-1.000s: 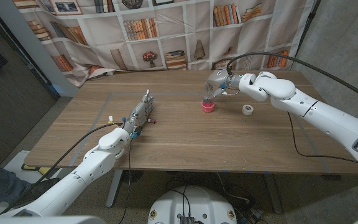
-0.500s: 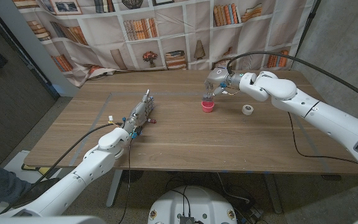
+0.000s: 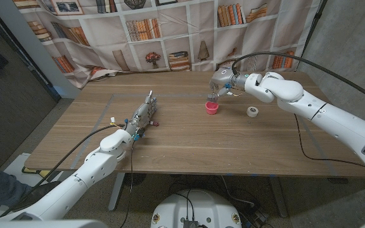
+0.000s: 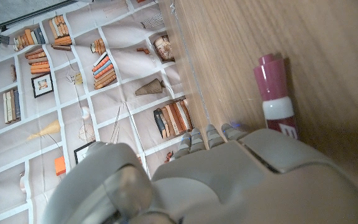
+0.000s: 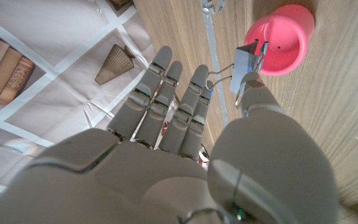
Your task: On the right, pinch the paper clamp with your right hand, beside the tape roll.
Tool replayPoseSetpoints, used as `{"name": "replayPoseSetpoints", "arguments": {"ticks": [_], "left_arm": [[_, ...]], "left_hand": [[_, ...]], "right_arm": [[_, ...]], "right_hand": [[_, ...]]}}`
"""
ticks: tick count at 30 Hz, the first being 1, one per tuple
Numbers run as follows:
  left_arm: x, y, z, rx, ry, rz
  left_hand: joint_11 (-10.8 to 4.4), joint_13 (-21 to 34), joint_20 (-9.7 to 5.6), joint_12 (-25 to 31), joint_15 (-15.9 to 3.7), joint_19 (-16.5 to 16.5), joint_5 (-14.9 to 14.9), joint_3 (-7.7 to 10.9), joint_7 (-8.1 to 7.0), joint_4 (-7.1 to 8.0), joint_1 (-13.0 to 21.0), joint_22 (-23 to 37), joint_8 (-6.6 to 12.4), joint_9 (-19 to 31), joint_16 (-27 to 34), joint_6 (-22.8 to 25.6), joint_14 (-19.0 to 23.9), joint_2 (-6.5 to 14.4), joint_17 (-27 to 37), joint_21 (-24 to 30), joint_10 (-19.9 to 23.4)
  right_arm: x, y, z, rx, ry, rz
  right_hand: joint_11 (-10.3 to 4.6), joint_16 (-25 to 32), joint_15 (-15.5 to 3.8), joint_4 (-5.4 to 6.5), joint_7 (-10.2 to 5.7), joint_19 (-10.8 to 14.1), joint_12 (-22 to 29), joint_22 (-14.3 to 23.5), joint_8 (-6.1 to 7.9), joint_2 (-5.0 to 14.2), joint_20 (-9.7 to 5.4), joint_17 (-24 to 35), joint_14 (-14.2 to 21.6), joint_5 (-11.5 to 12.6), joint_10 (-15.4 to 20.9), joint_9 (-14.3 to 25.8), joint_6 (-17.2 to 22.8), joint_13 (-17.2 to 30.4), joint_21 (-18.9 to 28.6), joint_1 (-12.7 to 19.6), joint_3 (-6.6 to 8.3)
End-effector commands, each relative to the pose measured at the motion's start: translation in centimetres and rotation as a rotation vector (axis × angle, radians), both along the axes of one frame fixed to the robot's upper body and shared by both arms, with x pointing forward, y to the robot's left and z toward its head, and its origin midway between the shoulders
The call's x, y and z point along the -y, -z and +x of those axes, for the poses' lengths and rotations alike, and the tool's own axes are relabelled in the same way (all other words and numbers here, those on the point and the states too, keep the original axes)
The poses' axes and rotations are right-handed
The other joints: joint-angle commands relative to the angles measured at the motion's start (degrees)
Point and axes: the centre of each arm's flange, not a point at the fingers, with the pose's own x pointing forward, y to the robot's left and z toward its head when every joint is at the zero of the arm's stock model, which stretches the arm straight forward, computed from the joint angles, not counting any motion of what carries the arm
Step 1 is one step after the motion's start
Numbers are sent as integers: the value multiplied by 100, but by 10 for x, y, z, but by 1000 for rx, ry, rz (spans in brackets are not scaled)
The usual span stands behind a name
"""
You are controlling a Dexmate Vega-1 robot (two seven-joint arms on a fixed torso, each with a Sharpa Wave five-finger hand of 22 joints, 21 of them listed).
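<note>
Your right hand (image 3: 216, 90) is up at the far right of the counter (image 3: 189, 136), arm stretched in from the near right corner, fingers pointing down over the pink cup (image 3: 211, 107). Thumb and a finger are pinching the clamp (image 5: 246, 61). The right wrist view gives you what the head camera can't: the clamp is a small grey-blue clip with wire handles, nipped at the thumb tip, sitting just beside the cup's rim (image 5: 280, 38), the other fingers (image 5: 166, 99) lying straight and close together. From the head view the clamp itself is too small to make out. The tape roll (image 3: 251, 111), white, lies on the counter to the right of the cup, near but apart.

Your left hand (image 3: 143, 118) is held above the counter at the left, fingers extended forward, holding nothing. Its wrist view shows a marker (image 4: 275, 99) with a maroon cap lying right beside it.
</note>
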Motion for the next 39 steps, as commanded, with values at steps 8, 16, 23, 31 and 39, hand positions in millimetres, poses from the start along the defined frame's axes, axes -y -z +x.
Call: {"name": "replayPoseSetpoints", "arguments": {"ticks": [8, 16, 23, 31, 39], "left_arm": [[0, 2, -1, -6, -1, -1], [0, 3, -2, -6, -2, -2], [0, 4, -2, -4, -2, -6], [0, 5, -1, -5, -2, -10], [-1, 4, -2, -4, 1, -6]], "left_hand": [[2, 5, 65, -19, 11, -332, -22, -35, 15, 2, 37, 26, -29, 20, 3, 8, -28, 5, 20, -20, -20], [-6, 5, 64, -19, 5, -335, -22, -39, 11, 4, 41, 26, -30, 20, 3, 5, -30, 7, 20, -20, -20], [2, 5, 65, -19, 10, -334, -23, -42, 19, 4, 43, 26, -27, 20, 2, 13, -31, 8, 20, -19, -20], [5, 5, 64, -20, 6, -337, -24, -46, 15, 6, 46, 26, -30, 20, 2, 7, -33, 10, 20, -19, -24], [9, 5, 64, -20, 2, -340, -25, -51, 7, 7, 48, 27, -33, 20, 3, 0, -32, 11, 20, -19, -24]], "right_arm": [[1, -2, -4, 10, -3, 1], [0, -5, -7, 18, -4, 1], [0, -8, -8, 24, 1, -1], [0, -7, -8, 24, 2, -4], [-2, -8, -10, 32, -1, -4]], "right_hand": [[-103, 6, -530, 20, -662, 1, 15, 8, 37, 361, -44, 2, 79, -2, 260, 32, 828, 9, -19, 359, 62], [-94, -20, -535, 8, -658, 3, 55, 8, 73, 378, -59, -3, 167, -34, 560, 43, 1079, 24, -30, 436, 86], [-97, -19, -541, 5, -658, 8, 56, 8, 73, 377, -65, -2, 185, -39, 597, 43, 1106, 24, -30, 450, 89], [-98, -22, -540, 3, -658, 1, 54, 9, 71, 369, -59, -2, 197, -44, 622, 42, 1128, 23, -34, 456, 88], [-101, -26, -543, 0, -660, -17, 45, 10, 64, 362, -53, -1, 209, -49, 643, 42, 1148, 21, -43, 470, 90]]}}
